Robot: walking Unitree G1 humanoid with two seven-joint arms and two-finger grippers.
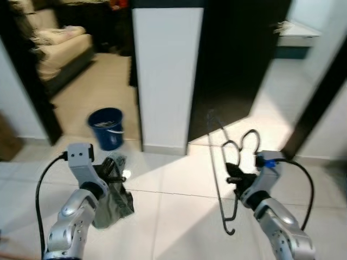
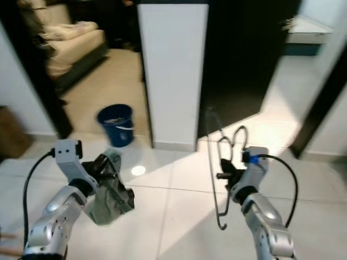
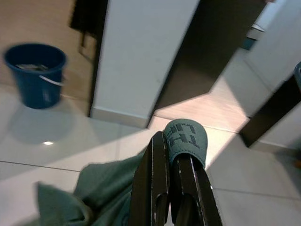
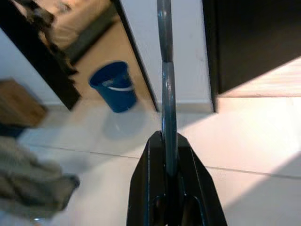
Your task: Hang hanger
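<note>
In right gripper [image 1: 234, 179]: thin dark wire hanger [image 1: 219, 168], nearly upright, clamped between fingers. Left gripper [image 1: 111, 172] pinches green garment [image 1: 111, 203]; garment's shape unclear.

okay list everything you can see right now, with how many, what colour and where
wire hanger: one, dark grey, held upright in the right gripper
garment: one, grey-green, hanging from the left gripper
bucket: one, blue, on the floor left of the white pillar
pillar: one, white, straight ahead
sofa: one, beige, in the room at far left
floor: white tiles, sunlit patch on the right
left gripper: black fingers shut on the garment, low on the left
right gripper: black fingers shut on the wire hanger, low on the right
</note>
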